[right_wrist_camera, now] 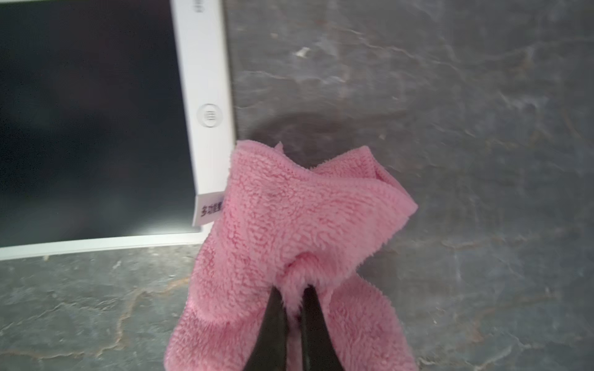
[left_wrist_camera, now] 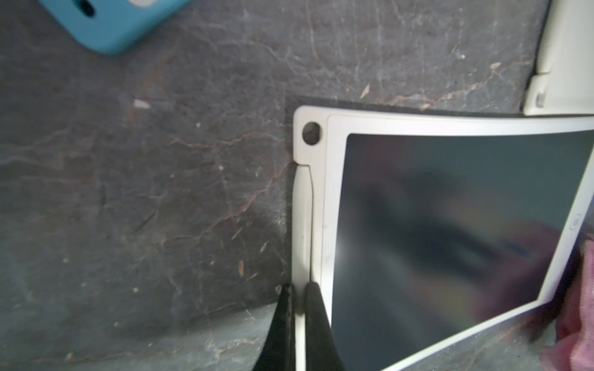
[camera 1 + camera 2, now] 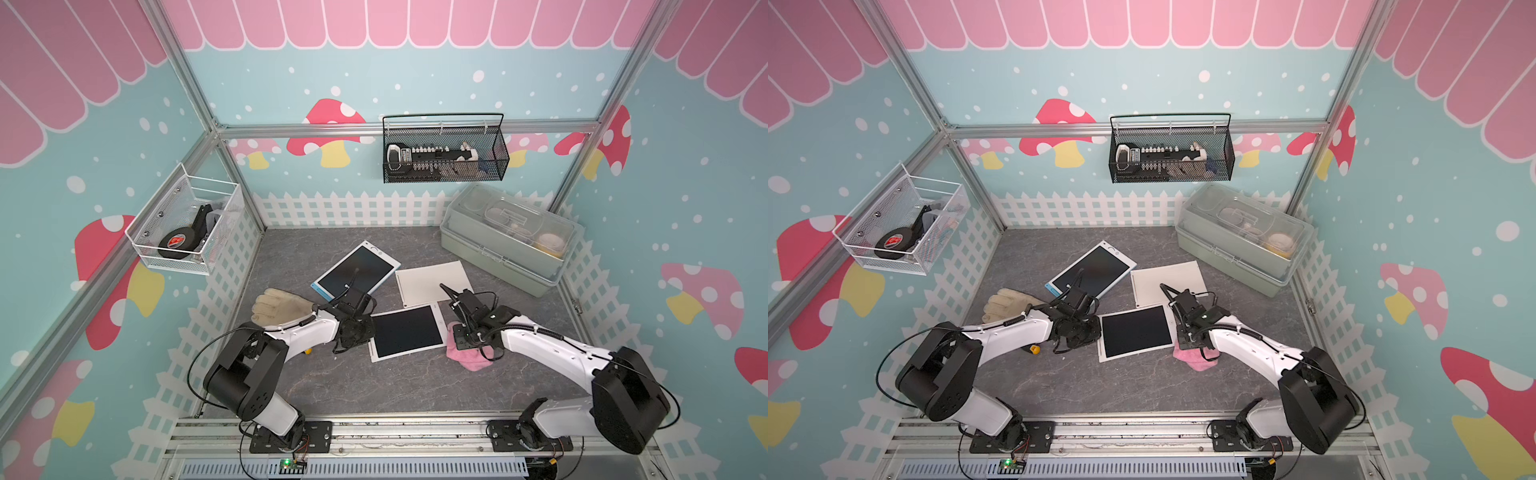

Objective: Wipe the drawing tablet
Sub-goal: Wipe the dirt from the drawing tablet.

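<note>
Left fingers (image 2: 316, 324) clenched on the white stylus (image 2: 302, 225) docked along the left edge of the drawing tablet (image 3: 407, 332). Right fingers (image 1: 273, 321) clenched on a bunched pink cloth (image 1: 289, 208), just beside the tablet's right edge and overlapping its near corner. Tablet flat on the counter (image 3: 374, 386), dark screen up, between both arms. Blue-framed tablet (image 3: 370, 264) and white board (image 3: 428, 282) just beyond its far edge.

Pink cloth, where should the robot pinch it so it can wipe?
Pinch the raised, bunched fold near the middle of the pink cloth, coming down from above. It is floppy and lies crumpled at a corner of the white drawing tablet, so only a raised fold fits between the fingers. The right gripper grips one there now.
</note>
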